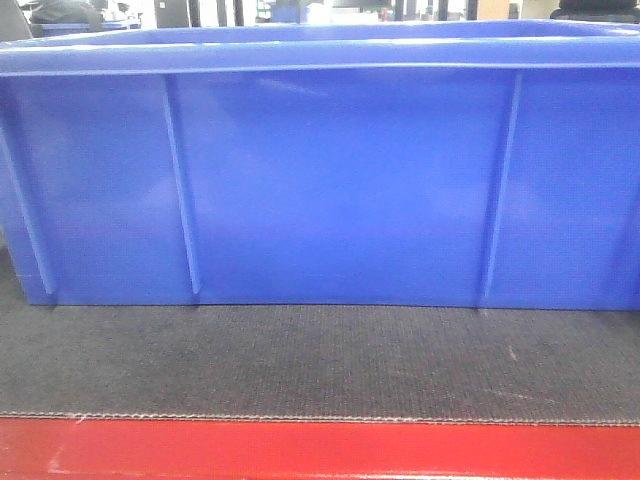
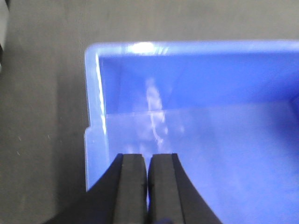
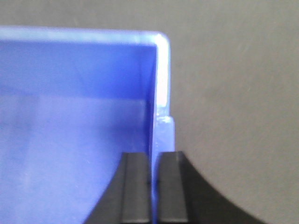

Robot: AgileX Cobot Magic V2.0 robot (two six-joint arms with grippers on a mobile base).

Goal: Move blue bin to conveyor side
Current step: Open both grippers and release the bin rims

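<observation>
The blue bin (image 1: 330, 180) sits on the conveyor (image 1: 320, 365). The left gripper (image 2: 147, 186) is pressed together over the bin's interior. The right gripper (image 3: 154, 186) is above the bin's side wall

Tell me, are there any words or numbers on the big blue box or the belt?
None can be read: the blue bin has plain walls with only thin ribs, and the conveyor and its red edge carry no writing. The background things behind the bin are too blurred to tell.

Soft overhead light, glare on the blue bin (image 2: 140, 47) rim (blurry wrist views)
</observation>
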